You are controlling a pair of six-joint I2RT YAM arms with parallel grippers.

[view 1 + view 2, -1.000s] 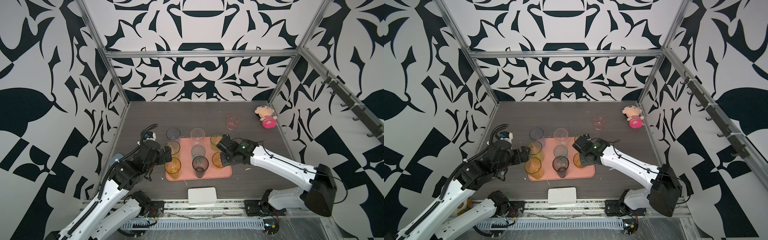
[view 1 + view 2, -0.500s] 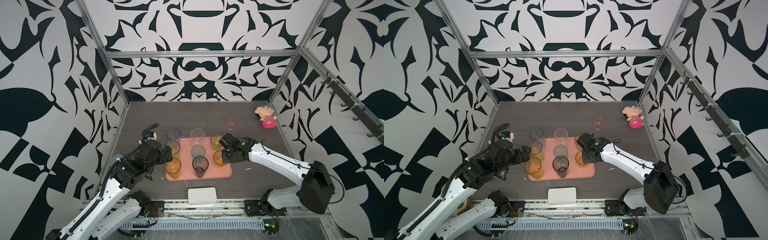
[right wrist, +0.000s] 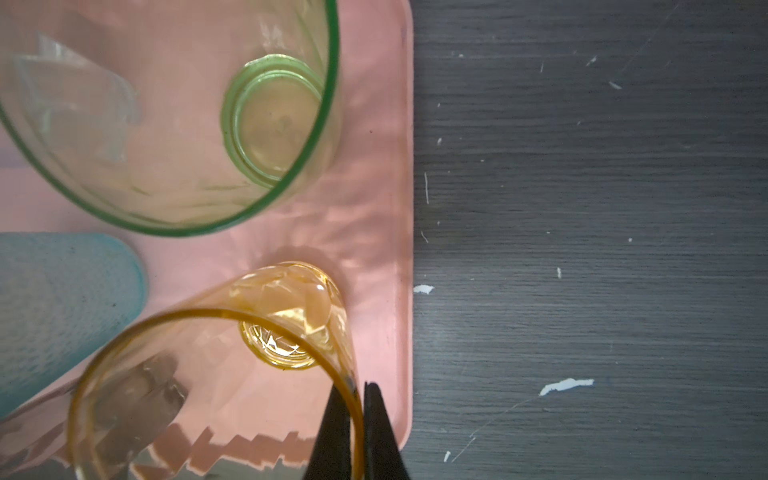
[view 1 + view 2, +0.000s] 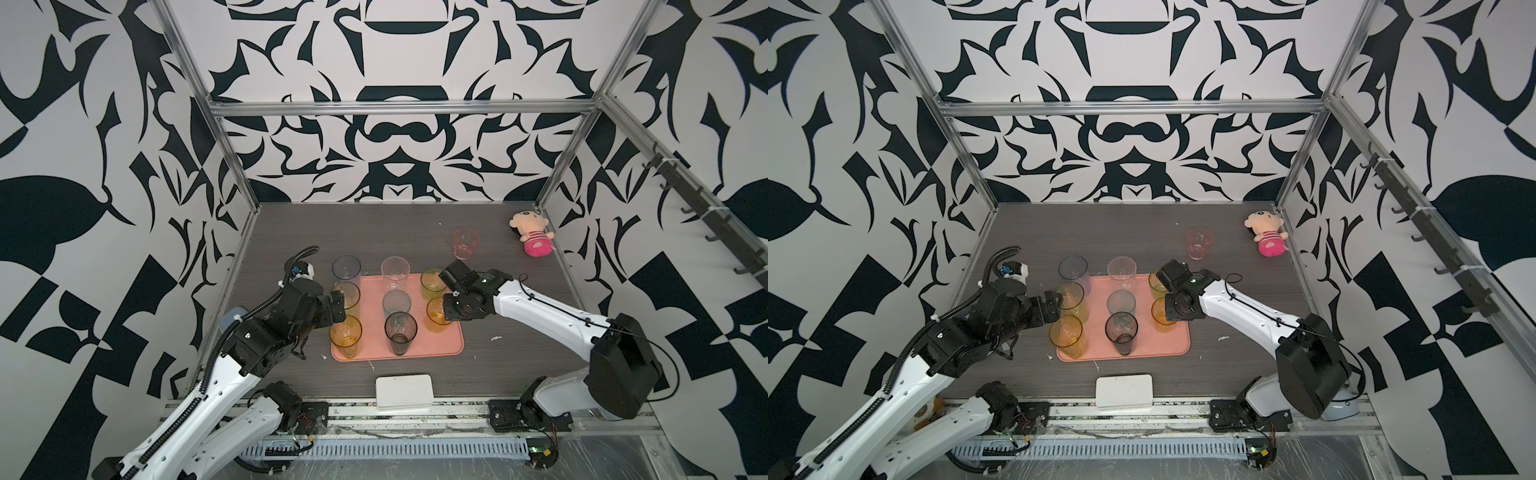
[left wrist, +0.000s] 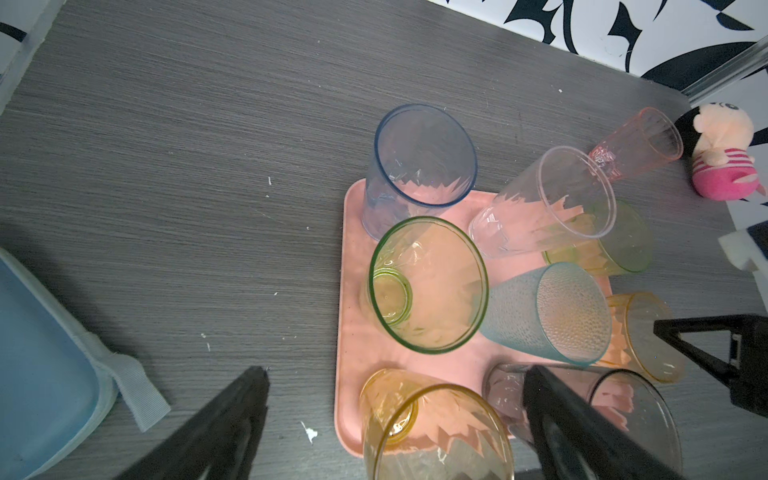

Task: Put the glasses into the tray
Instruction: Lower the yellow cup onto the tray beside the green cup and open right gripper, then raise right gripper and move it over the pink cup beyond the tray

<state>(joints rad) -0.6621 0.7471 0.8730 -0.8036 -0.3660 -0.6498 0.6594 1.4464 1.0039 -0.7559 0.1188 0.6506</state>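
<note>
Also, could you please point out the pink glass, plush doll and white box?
pink glass (image 4: 465, 247), in a top view: wall
plush doll (image 4: 535, 240), in a top view: body
white box (image 4: 404, 391), in a top view: centre

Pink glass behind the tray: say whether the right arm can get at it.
Probably not yet: the right gripper is shut on the rim of an amber glass in the tray. Once freed, likely yes; the pink glass stands alone on bare table.
</note>
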